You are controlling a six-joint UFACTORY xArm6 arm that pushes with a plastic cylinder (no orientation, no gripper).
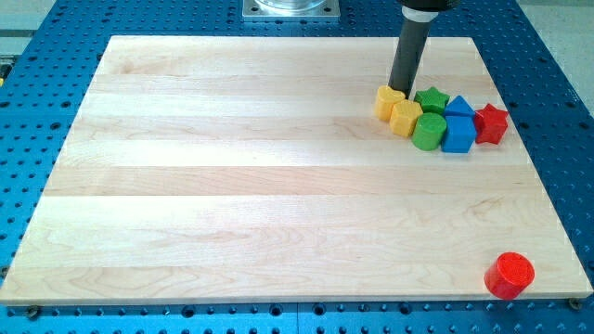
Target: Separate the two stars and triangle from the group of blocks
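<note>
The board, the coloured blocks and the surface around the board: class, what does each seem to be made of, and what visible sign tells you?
The board looks like pale, matt wood: lengthwise grain and joined strips show. The blocks, such as the red cylinder and the green star, look like painted wood or plastic: even, saturated colour with a slight sheen; which one stays open. The blue surface looks like coated metal, with a regular grid of holes.

Single view only, so no overlap with any other. Looks down at a slant from above the near edge of the table (278, 186), facing toward the arm's base plate (291, 8) at the view's top. Set far enough back to take in the whole wooden top plus a margin of blue perforated surface (548, 83) on all sides. Far edge appears narrower than near edge.
</note>
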